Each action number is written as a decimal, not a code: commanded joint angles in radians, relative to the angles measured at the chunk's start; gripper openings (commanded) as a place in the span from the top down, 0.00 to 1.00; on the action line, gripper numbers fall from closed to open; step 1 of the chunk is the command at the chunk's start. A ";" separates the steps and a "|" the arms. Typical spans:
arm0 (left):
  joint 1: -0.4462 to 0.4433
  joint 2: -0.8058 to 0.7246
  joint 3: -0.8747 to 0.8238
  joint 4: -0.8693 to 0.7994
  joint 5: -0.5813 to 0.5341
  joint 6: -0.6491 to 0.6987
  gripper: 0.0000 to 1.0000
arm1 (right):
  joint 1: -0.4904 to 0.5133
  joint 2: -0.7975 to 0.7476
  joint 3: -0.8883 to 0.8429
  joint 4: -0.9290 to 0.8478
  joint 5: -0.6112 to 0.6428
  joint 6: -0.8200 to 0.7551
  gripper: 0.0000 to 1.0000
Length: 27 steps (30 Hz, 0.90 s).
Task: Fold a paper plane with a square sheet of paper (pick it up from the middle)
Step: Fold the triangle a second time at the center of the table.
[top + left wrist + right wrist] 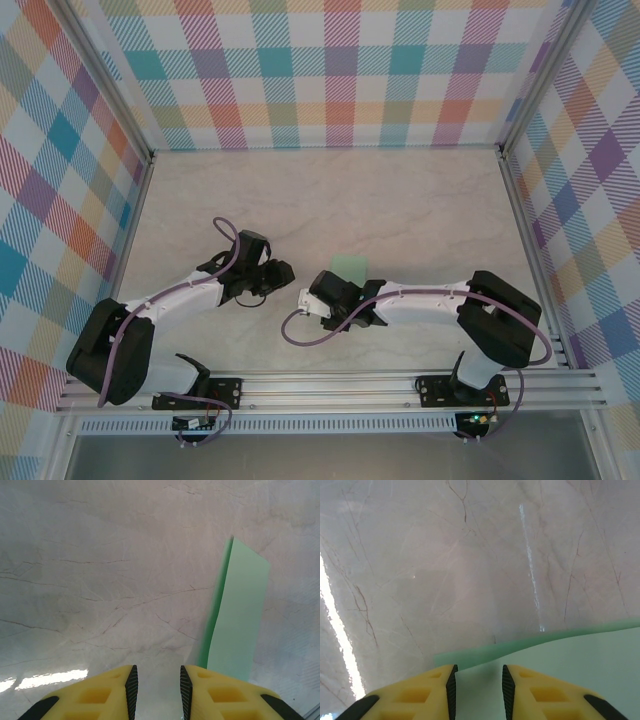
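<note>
- The left arm (170, 300) reaches from its base at the near-left corner towards the middle of the table (420, 200), with its forearm low and slanted to the right.
- The left gripper (288, 272) points at the right arm's wrist. In the left wrist view its yellow fingers (95, 695) stand a little apart, and bare marbled table shows in the gap of the left gripper (157, 675) — it holds nothing.
- The right arm (430, 300) bends at a dark elbow near the right rail and runs leftward, nearly level. A purple cable (300, 338) runs over it.
- The right gripper (303, 298) ends just beside the left one, tip to tip but apart.
- In the right wrist view the right gripper (477, 675) also has its jaws parted, with pale green paper showing in the gap. I cannot tell whether the fingertips touch the sheet.
- The paper plane (350, 264) lies on the table just beyond the right wrist, which partly hides it.
- From the left wrist the paper plane (239, 620) is a long, narrow mint strip, squarely cut at the far end, with a darker green edge down its left side.
- From the right wrist the paper plane (570, 665) looks pale and smooth. A darker green band runs along its far edge, slightly wavy — a second layer, it seems.
- Plaid walls (330, 70) close in the table on three sides.
</note>
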 commanded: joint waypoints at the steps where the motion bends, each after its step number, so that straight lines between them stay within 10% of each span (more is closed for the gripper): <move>1: 0.011 0.006 -0.008 0.004 0.012 0.002 0.69 | 0.009 0.026 0.019 -0.016 0.020 0.039 0.71; 14: 0.011 0.002 -0.001 -0.002 0.018 0.002 0.69 | 0.010 -0.029 0.033 -0.106 0.044 0.269 0.99; 27: -0.007 0.022 0.033 0.004 0.084 0.014 0.68 | -0.064 -0.129 -0.069 0.028 -0.162 0.590 0.98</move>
